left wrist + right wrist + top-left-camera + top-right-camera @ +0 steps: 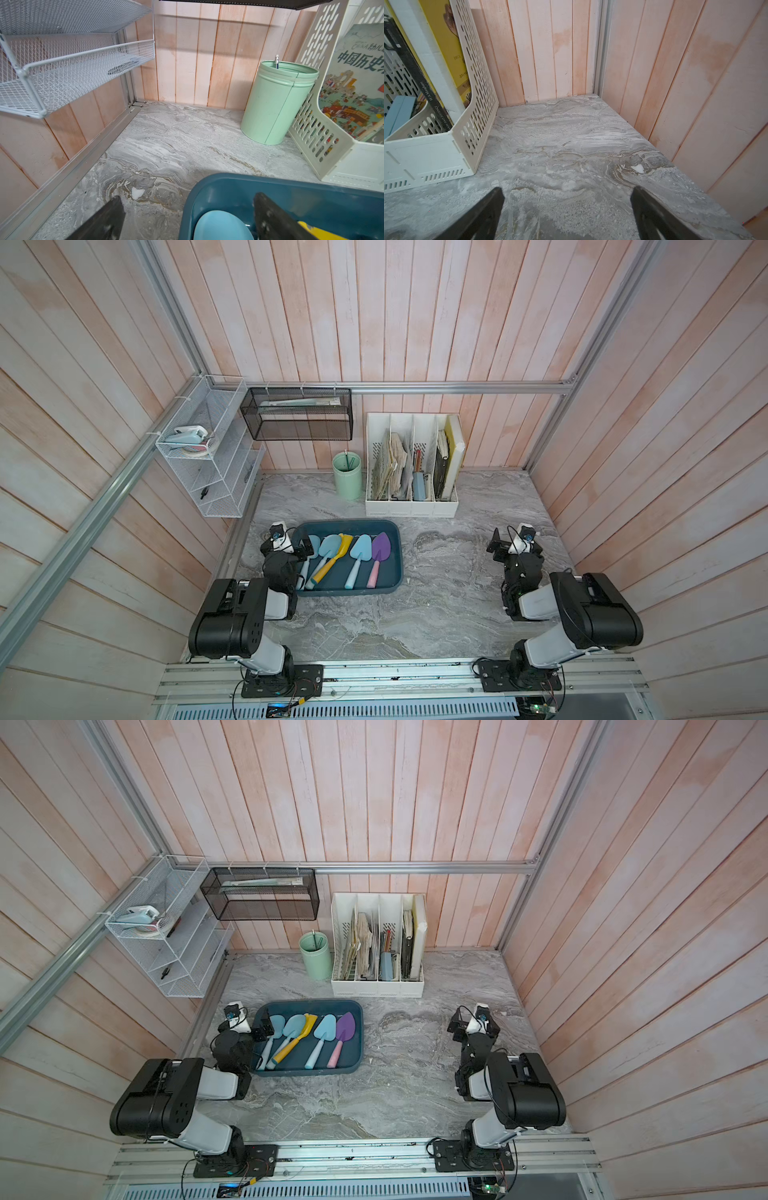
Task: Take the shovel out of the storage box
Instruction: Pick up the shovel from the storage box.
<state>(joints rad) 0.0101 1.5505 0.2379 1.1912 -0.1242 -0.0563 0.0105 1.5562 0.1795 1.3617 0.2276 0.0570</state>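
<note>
None removed yet: shovels are seen lying in the box, mid-frame, its left rim straddled by the wide-jawed left gripper; the right gripper is spread, empty.

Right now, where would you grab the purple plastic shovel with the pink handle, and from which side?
Probably its pink handle, from above, jaws across it. The purple shovel lies flat in the dark teal plastic storage box; the handle is slim, with gaps either side, while the blade is broad.
</note>
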